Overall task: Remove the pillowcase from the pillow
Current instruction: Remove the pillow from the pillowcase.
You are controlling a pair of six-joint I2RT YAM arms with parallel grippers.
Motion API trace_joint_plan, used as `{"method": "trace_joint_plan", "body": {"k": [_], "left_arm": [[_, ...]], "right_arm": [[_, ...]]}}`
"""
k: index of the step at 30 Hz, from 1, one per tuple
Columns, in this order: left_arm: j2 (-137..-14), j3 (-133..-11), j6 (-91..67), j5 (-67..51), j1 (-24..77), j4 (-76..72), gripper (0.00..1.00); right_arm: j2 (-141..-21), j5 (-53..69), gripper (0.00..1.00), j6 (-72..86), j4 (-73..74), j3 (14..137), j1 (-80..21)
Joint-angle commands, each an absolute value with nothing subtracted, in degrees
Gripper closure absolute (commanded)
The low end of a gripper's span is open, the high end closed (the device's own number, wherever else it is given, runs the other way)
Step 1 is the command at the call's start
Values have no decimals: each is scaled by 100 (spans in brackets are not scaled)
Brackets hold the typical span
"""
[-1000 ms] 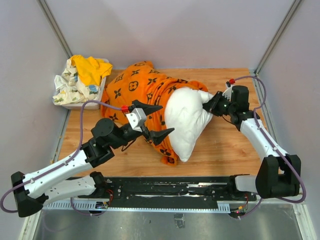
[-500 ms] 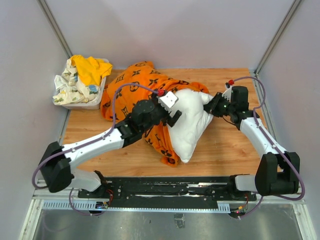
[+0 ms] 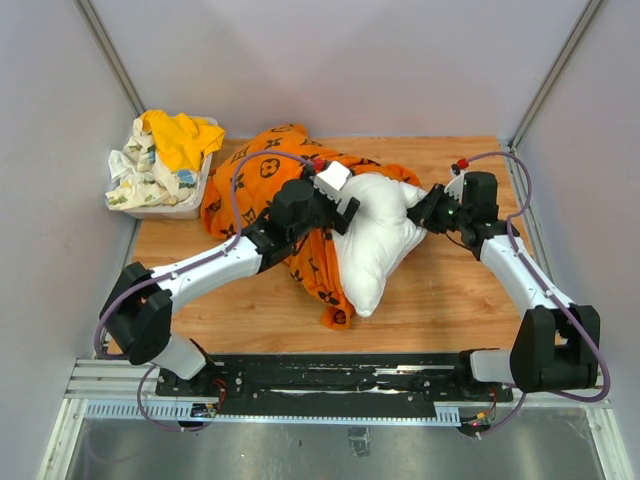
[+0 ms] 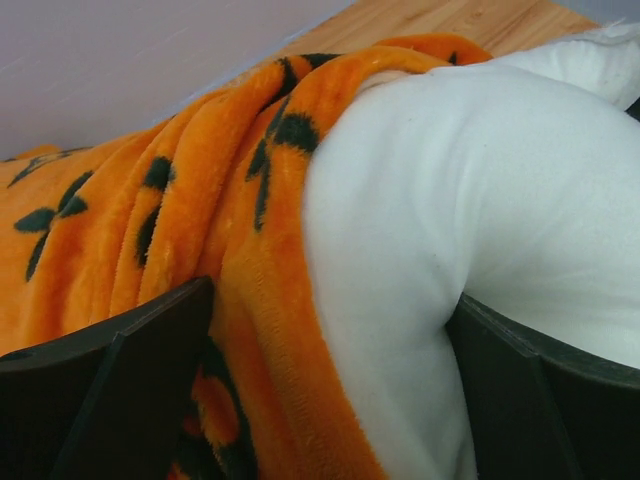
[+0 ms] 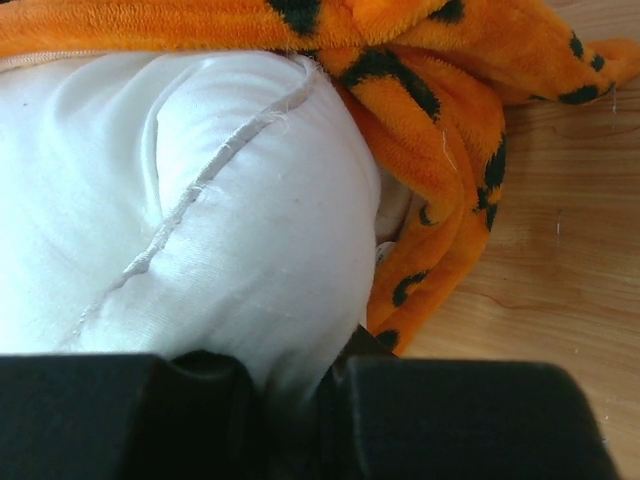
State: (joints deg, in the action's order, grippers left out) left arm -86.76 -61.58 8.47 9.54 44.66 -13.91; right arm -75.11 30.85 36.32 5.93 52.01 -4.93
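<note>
We see the pillow [image 3: 375,245] mid-frame on the bench [image 3: 450,290], half out of the pillowcase [image 3: 265,170] bunched at its left | left hand [image 4: 325,390] spread wide, straddling pillowcase edge and pillow | right hand [image 3: 425,212] pinching the pillow's right corner | tub [image 3: 160,211] of cloths [image 3: 180,140] upper left, right beside the pillowcase

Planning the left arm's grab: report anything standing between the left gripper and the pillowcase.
Nothing visible does. The open left gripper straddles the pillowcase edge, with the pillow bulging between its fingers beside that edge. The right gripper pinches the pillow's far corner, clear of the left one.
</note>
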Motion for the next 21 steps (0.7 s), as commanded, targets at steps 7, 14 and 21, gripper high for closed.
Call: {"method": "trace_joint_plan", "body": {"k": [7, 14, 21], "left_arm": [[-7901, -5676, 138, 507, 3230, -1167, 1], [-7769, -5467, -151, 689, 2849, -963, 1], [-7153, -5118, -312, 547, 2661, -973, 1]], "right_arm": [[-7243, 3478, 92, 3670, 616, 5141, -322], [-7211, 3596, 92, 3719, 550, 5106, -250], [-7150, 3676, 93, 3738, 537, 5070, -14]]}}
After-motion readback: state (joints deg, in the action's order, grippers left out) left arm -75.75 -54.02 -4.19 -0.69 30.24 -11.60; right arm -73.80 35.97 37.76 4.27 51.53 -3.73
